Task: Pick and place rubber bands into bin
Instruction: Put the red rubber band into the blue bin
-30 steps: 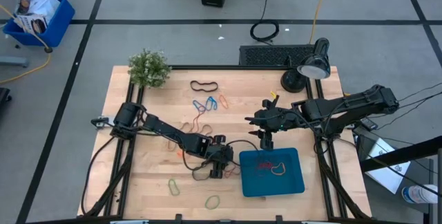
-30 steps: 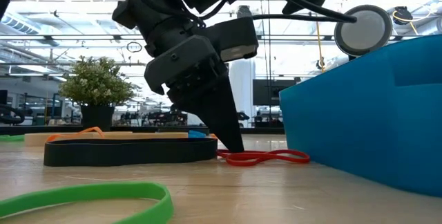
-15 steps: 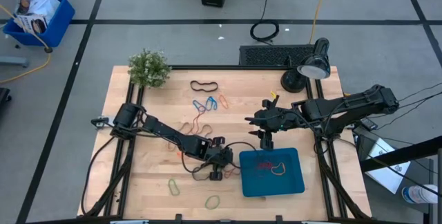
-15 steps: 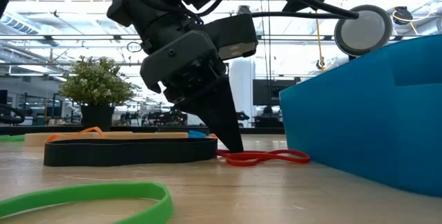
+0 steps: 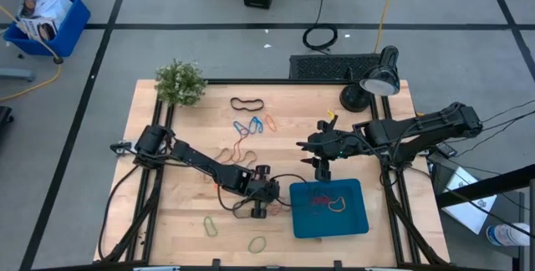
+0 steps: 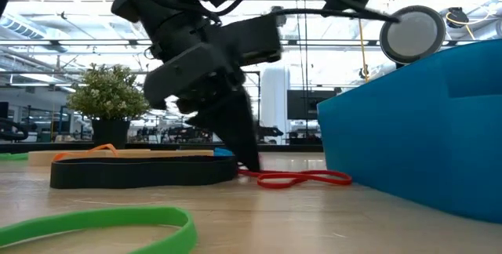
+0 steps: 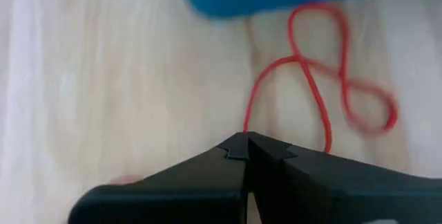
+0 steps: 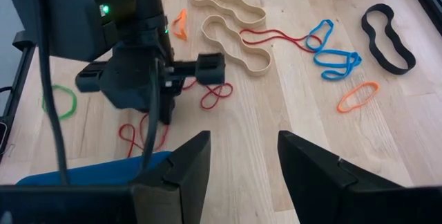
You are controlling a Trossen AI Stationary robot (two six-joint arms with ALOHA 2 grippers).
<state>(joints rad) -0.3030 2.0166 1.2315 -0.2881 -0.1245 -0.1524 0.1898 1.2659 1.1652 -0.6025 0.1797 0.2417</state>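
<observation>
Bin: shallow teal-blue rectangular tray [image 5: 328,208] — just beside the left claw, on its far side.
Left claw [image 7: 246,143]: jaws pinched together on the thin red rubber band [image 7: 324,92]; its loops trail ahead toward the tray.
Right claw [image 8: 243,156]: jaws wide, empty — hovering farther off.

Two dark, near-black jointed arms, blocky links, thin black cables looped alongside. Left tool [image 5: 261,207]: matte black wedge-shaped fingers [image 7: 207,182] tapering to a point, boxy black housing behind. Right tool [image 8: 238,158]: two broad angular black fingers. Small green indicator light on left arm's wrist housing.
</observation>
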